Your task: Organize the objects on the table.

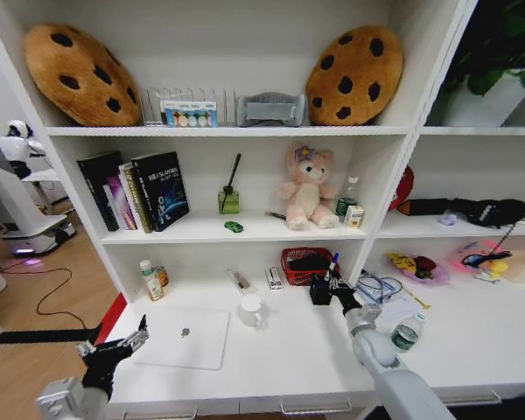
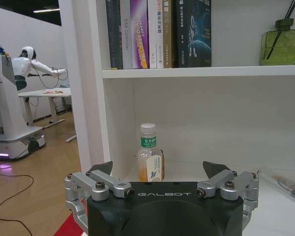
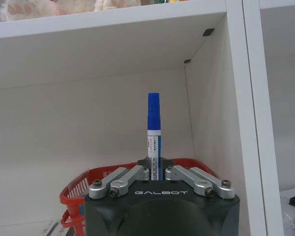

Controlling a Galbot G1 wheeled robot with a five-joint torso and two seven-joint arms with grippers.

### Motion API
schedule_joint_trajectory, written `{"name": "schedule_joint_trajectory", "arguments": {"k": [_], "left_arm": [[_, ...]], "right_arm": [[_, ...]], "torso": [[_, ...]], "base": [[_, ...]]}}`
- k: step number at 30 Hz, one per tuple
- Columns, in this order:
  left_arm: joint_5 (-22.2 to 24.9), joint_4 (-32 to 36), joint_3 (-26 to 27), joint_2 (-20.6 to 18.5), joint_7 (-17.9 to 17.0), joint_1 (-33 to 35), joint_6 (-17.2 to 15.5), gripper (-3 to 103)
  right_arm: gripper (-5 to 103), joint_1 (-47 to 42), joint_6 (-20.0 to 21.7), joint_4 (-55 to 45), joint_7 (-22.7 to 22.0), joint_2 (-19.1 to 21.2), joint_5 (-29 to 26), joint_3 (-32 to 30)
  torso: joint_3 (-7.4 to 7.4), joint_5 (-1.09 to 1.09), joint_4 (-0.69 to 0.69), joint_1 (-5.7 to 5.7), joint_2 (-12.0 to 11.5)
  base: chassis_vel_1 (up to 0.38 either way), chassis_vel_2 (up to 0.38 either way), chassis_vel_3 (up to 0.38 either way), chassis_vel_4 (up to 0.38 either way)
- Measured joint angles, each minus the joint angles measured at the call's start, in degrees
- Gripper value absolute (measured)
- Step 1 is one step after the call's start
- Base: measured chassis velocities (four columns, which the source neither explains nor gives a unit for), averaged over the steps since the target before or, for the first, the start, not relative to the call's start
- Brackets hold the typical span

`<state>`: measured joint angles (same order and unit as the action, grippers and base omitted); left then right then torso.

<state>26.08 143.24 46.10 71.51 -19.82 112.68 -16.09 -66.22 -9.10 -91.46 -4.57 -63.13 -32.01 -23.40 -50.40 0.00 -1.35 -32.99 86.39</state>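
Head view, going left to right: the left gripper [image 1: 127, 343] hangs spread wide off the desk's [image 1: 280, 350] front-left corner beside the silver laptop [image 1: 184, 337], while the right gripper [image 1: 325, 284] pinches a blue-capped pen [image 3: 153, 135] upright just in front of the red basket [image 1: 297, 265].

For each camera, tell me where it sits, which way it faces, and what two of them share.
Head view: on the head, looking down at the white desk and shelves; both arms show.
Left wrist view: behind the open left gripper, facing a small bottle under the books.
Right wrist view: behind the right gripper, shut on an upright blue-capped pen before the red basket.
Shared: head and right wrist views both show pen and basket.
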Motion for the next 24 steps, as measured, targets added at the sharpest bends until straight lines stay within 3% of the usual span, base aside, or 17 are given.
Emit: {"name": "schedule_joint_trajectory", "arguments": {"k": [1,3,13,17,20,24], "left_arm": [[0.0,0.0,0.0,0.0,0.0,0.0,0.0,100],[0.0,0.0,0.0,0.0,0.0,0.0,0.0,100],[0.0,0.0,0.0,0.0,0.0,0.0,0.0,100],[0.0,0.0,0.0,0.0,0.0,0.0,0.0,100],[0.0,0.0,0.0,0.0,0.0,0.0,0.0,100],[0.0,0.0,0.0,0.0,0.0,0.0,0.0,100]], "right_arm": [[7,0.0,0.0,0.1,0.0,0.1,0.1,0.0],[11,-0.1,0.0,0.1,0.0,0.2,0.1,-0.1],[54,-1.5,0.1,-1.1,0.0,0.5,0.4,-0.2],[60,-1.9,0.2,-1.6,-0.1,0.5,0.4,-0.4],[82,-4.9,1.0,-6.8,-1.1,1.5,-0.3,-1.6],[91,-8.6,4.3,-13.1,-4.3,2.6,-1.5,-3.0]], "torso": [[0.00,0.00,0.00,0.00,0.0],[0.00,0.00,0.00,0.00,0.0],[0.01,0.00,0.00,0.01,0.0],[0.01,0.00,0.00,0.01,0.0],[0.01,0.02,0.00,0.01,0.0],[0.01,0.00,0.00,0.01,0.0]], "base": [[0.000,0.000,0.000,0.000],[0.000,0.000,0.000,0.000],[0.000,0.000,0.000,0.000],[0.000,0.000,0.000,0.000],[0.000,0.000,0.000,0.000],[0.000,0.000,0.000,0.000]]}}
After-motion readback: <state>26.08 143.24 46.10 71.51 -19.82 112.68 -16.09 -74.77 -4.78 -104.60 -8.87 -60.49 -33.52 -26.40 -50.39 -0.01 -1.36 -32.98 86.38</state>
